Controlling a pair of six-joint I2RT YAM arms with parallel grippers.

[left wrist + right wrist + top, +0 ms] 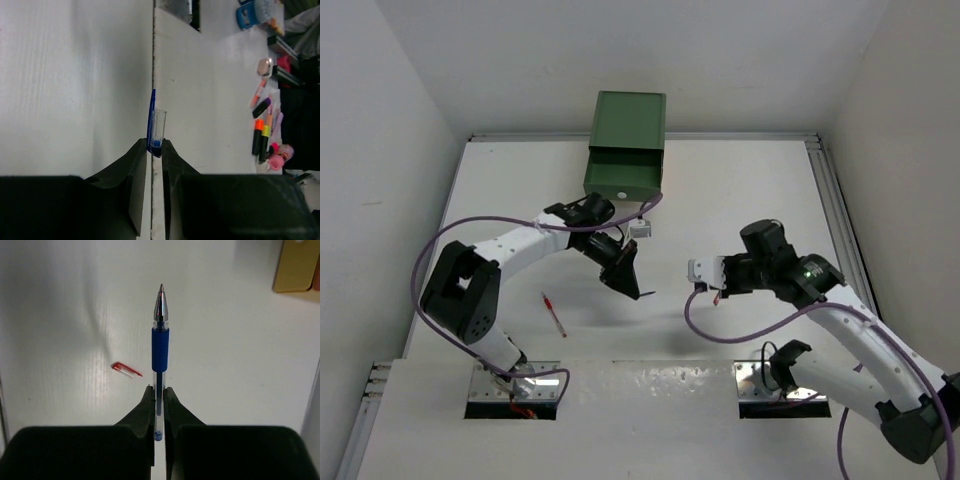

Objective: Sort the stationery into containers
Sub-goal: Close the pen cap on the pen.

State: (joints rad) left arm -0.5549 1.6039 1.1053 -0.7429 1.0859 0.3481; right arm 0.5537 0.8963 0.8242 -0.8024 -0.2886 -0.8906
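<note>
My left gripper (pixel 155 145) is shut on a clear pen cap (pixel 158 127) with a blue clip, which sticks out past the fingertips. In the top view that gripper (pixel 636 290) hangs over the middle of the table, below the dark green container (pixel 625 150). The container's drawer has a white knob (pixel 622 192) and looks pulled out. My right gripper (pixel 158 390) is shut on the clear barrel of an uncapped blue pen (pixel 160 347), tip pointing away. In the top view it (pixel 705 283) sits just right of the left one. A red pen (pixel 553 315) lies on the table at the left.
A small red and clear piece (pixel 126 370) lies on the table left of the held pen. A yellow box corner (pixel 295 265) shows at the upper right of the right wrist view. Several markers (pixel 262 135) lie beyond the table edge. Walls close in on three sides.
</note>
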